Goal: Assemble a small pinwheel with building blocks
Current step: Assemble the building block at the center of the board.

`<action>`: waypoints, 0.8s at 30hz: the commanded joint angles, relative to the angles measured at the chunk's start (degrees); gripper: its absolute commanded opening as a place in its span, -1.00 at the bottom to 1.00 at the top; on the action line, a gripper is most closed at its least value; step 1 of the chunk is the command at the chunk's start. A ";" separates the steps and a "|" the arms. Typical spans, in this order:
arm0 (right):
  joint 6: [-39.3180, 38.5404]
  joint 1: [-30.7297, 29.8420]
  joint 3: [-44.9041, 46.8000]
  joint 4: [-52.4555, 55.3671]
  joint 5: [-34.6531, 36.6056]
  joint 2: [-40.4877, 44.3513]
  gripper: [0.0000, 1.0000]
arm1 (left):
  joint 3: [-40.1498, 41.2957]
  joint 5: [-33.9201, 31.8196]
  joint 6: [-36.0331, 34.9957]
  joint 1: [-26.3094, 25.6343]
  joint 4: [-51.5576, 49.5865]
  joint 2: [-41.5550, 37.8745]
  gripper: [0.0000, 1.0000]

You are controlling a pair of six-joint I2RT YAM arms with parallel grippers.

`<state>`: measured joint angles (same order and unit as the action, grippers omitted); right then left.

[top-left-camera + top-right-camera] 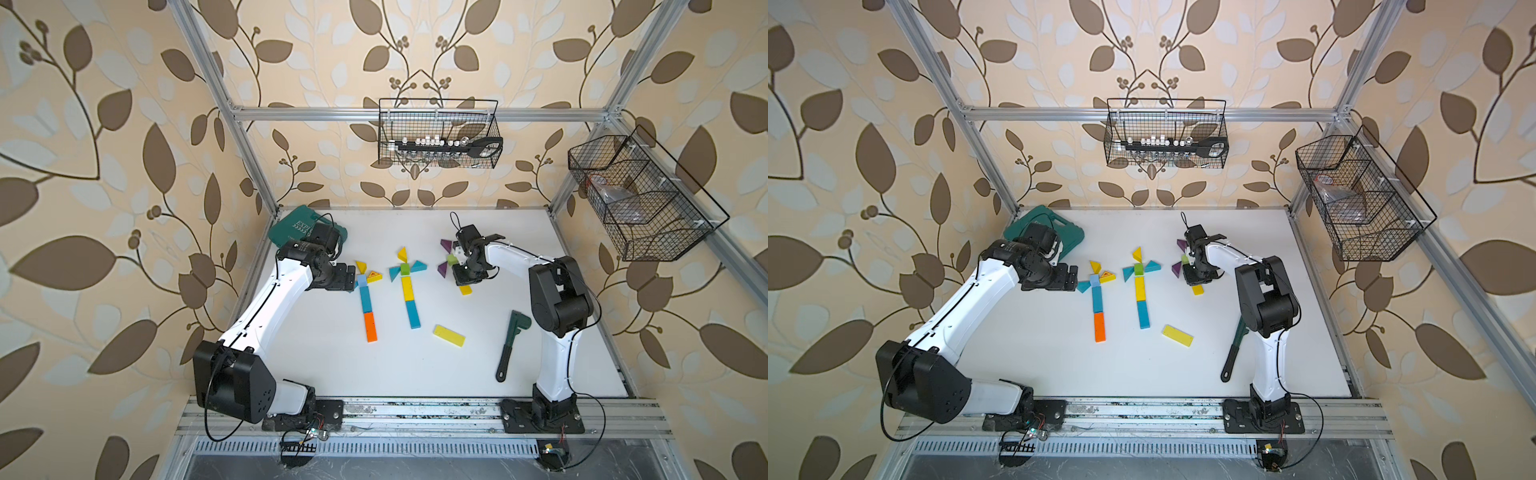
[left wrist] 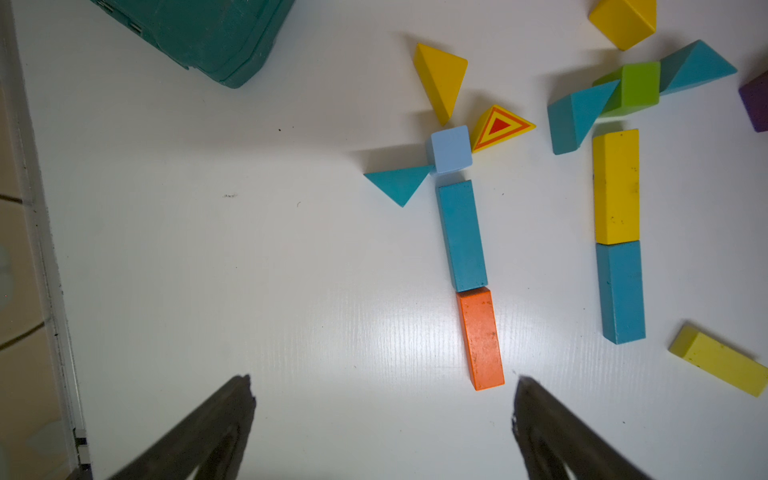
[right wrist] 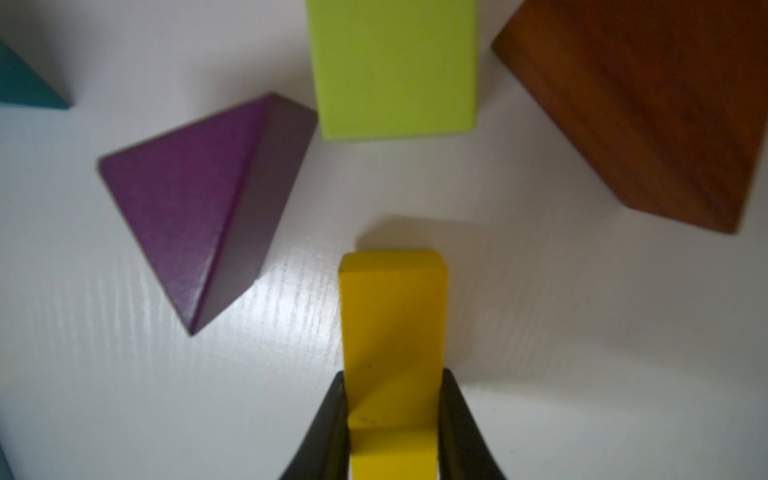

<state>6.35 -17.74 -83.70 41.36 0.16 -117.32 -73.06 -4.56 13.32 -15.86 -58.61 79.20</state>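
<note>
Building blocks lie flat in three groups on the white table. My right gripper [image 3: 392, 378] is shut on a yellow bar [image 3: 392, 311], whose free end points at a green cube [image 3: 392, 66], a short gap away. A purple wedge [image 3: 187, 216] and a brown wedge [image 3: 644, 104] flank that cube. My left gripper [image 2: 382, 382] is open and holds nothing. It is beside the leftmost figure, which has a pale blue cube [image 2: 451, 148], wedges, a teal bar and an orange bar [image 2: 481, 338]. The middle figure [image 1: 405, 286] has a green cube, wedges and two bars.
A loose yellow bar [image 1: 449, 335] lies toward the front, with a dark green toy wrench [image 1: 512, 343] to its right. A teal case [image 1: 291, 226] sits at the back left corner behind the left arm. Wire baskets hang on the back and right walls.
</note>
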 commanded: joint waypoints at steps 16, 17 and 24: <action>1.29 0.02 -4.57 2.06 2.12 -3.30 -0.16 | -0.12 -0.03 -0.77 0.74 -0.72 -0.09 0.98; 1.34 -0.01 -4.66 1.97 1.76 -2.86 -0.16 | -0.15 0.03 -0.84 0.81 -0.72 -0.06 0.98; 2.40 -1.40 2.68 3.75 1.04 9.87 -0.11 | -0.15 0.17 -0.84 0.83 -0.72 -0.03 0.98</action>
<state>7.49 -18.04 -84.82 43.07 1.10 -116.31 -73.06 -4.51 13.32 -15.68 -58.63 79.24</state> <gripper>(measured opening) 0.440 0.989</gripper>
